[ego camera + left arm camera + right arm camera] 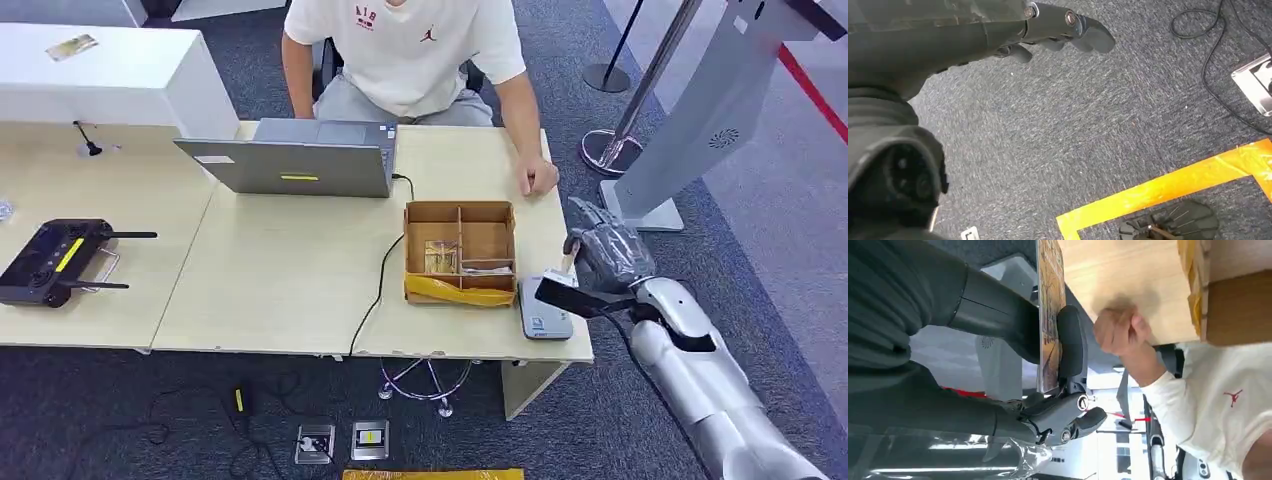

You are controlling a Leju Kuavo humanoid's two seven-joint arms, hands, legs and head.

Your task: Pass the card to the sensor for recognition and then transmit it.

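My right hand [607, 256] hovers just off the table's right edge and pinches a card [569, 264] upright between thumb and fingers. The right wrist view shows that card [1049, 315] edge-on, printed face visible, with the hand [1013, 325] clamped on both sides. The grey card sensor [544, 311] lies flat on the table's front right corner, just left of and below the hand. My left hand [973, 35] hangs over the carpet with its fingers extended and nothing in them.
A person in a white shirt [405, 45] sits across the table, a fist [540, 178] resting near the hand. A cardboard box [460, 290] with more cards stands left of the sensor. Laptop [300, 160] and black remote controller [55, 262] lie further left. A grey kiosk stand [700, 120] rises at right.
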